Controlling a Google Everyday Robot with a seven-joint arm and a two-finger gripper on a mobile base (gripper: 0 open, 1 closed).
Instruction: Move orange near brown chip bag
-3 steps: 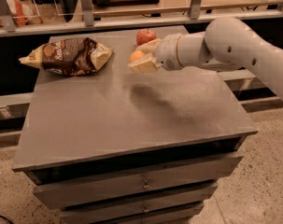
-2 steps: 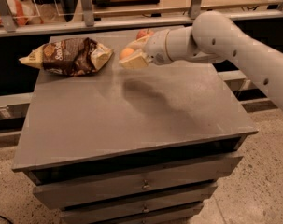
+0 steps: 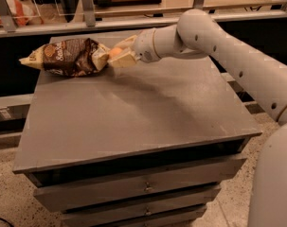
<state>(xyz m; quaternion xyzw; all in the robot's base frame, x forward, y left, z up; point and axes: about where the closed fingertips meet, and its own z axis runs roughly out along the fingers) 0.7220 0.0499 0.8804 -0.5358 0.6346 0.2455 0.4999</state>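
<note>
Grey metal counter [image 3: 133, 117] w/ drawers below carries the dark brown glossy chip bag [image 3: 69, 56] at far left. My gripper [image 3: 120, 56] is clenched on the small round orange fruit [image 3: 115, 52], just beside the bag's right end. Carry looks approx done; I reckon set-down & release are left.

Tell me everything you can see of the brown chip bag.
The brown chip bag is dark brown and glossy, with pale yellow ends and white lettering, crinkled and puffed. It lies on its side at the far left of the grey cabinet top, lengthwise left to right. At its right end is the gripper, jaws shut on the orange; whether either touches the bag cannot be told.
</note>
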